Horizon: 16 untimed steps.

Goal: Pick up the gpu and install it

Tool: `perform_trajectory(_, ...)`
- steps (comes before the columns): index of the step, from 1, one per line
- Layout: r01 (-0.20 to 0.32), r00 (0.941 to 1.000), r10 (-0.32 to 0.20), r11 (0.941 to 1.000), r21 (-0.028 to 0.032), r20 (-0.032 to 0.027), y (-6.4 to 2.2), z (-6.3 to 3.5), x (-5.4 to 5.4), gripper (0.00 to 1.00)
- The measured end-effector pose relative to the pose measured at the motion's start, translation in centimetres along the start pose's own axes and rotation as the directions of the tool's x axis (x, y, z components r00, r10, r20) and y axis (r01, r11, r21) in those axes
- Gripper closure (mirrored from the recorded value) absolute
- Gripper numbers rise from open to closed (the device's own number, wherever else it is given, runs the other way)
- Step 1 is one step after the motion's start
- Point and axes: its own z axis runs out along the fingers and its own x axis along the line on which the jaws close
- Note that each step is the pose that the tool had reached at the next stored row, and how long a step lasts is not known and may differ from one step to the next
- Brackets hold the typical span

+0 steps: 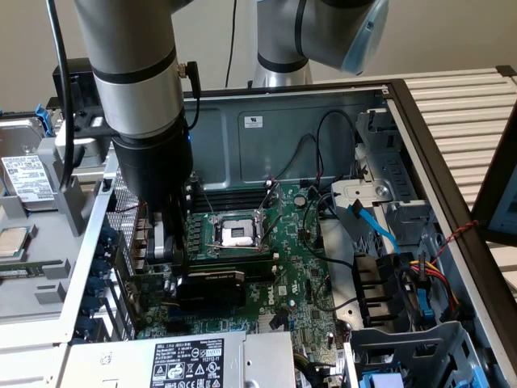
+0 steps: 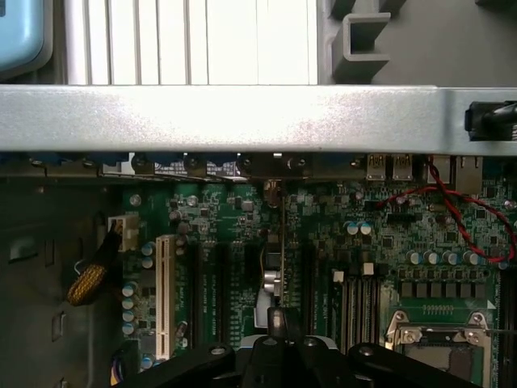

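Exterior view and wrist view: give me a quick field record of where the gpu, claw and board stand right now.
gpu: black-shrouded card, low over the motherboard, beneath the claw
claw: down inside the open case, at the gpu's end nearest the exterior view's left
grip: cannot tell
cpu socket: bare, just beyond the gpu
seating: cannot tell whether the card is fully in its slot
wrist view: card seen edge-on above the slots

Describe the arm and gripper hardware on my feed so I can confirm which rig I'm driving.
The arm is a thick silver-grey cylinder ringed by a black band, with a pale blue cap on the joint behind it. A black cable runs alongside. The wrist section is black and tapers to the gripper, which has black fingers. In the wrist view the gripper body is black.
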Motion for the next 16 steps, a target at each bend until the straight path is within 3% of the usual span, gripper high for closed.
perform_trajectory(16, -0.005, 1.0, 0.005, 1.0, 0.0001, -0.0001, 0.0, 0.06, 0.0, 0.89)
